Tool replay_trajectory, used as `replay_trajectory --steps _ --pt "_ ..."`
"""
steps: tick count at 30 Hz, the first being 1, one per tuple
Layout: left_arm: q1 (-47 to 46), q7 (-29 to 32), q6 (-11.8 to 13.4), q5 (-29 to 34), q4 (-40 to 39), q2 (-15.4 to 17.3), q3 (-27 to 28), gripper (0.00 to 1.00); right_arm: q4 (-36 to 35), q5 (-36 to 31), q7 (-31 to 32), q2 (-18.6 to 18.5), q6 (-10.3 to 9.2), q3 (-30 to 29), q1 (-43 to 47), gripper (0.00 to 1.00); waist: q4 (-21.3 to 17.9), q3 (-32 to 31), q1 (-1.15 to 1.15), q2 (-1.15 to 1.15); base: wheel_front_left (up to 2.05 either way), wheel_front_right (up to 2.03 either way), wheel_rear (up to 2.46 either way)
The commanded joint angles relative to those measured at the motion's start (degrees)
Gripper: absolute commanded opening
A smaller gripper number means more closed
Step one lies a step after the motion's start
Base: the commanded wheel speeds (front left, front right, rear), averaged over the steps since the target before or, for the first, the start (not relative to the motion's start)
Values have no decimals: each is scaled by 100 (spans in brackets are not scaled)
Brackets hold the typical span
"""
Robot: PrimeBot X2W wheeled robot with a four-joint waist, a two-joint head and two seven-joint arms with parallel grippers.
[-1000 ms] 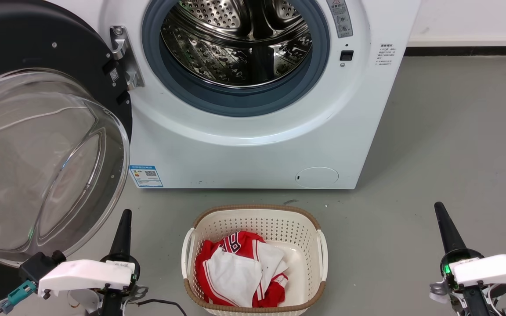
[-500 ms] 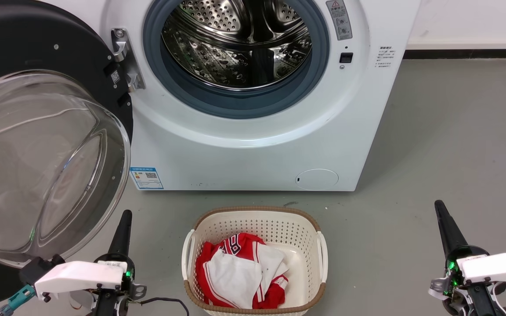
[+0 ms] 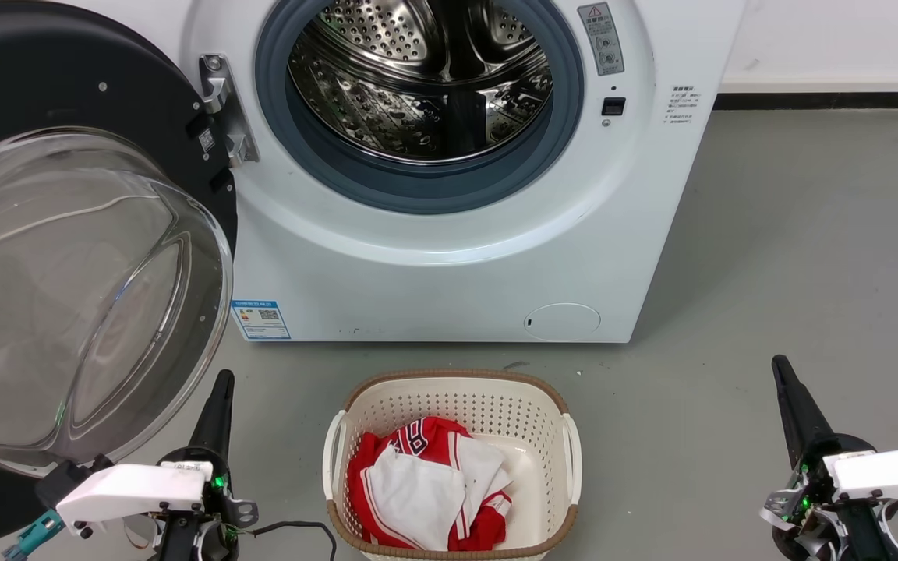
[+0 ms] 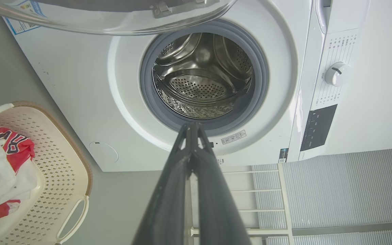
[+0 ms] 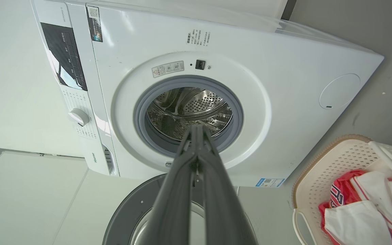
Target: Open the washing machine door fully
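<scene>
- Since a second ago the scene in the head view has slid slightly downward, so the camera has moved, not the machine. Both my wrists sit about where they were in it.
- The washing machine door [image 3: 83, 234] hangs swung open on my left, its clear glass bowl bulging toward me. Its metal hinge [image 3: 223, 109] sits at the left edge of the opening.
- The washing machine [image 3: 433, 265] stands on the grey floor [image 3: 807, 234], showing its steel drum [image 3: 426, 86] inside the grey gasket [image 3: 418, 183].
- A warning label [image 3: 601, 39] with a red triangle sits to the upper right of the opening, and small print [image 3: 681, 105] lies beside it. Both are too small for me to read.
- A blue sticker [image 3: 260, 319] with a QR code is low on the front, and a round flap [image 3: 562, 321] is further right.
- My left gripper [image 3: 220, 389] points up near the door's lower rim, fingers pressed together on nothing.
- My right gripper [image 3: 783, 374] is well apart on the right, likewise clenched and empty.
- A cream basket [image 3: 542, 413] stands between them with red and white clothes [image 3: 426, 483] inside. The dark numerals on them are unclear.
</scene>
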Motion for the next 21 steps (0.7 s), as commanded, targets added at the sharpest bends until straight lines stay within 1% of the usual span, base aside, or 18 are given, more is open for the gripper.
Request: replay_trajectory --steps 1,21 --pt "-60 30 -38 -100 8 -1 16 0 1 113 32 -7 1 -13 -99 0 0 -3 0 0 0 0 0" --pt "-76 237 -101 -954 96 -18 95 0 136 951 198 19 0 -80 -159 0 2 -64 0 0 0 0 0"
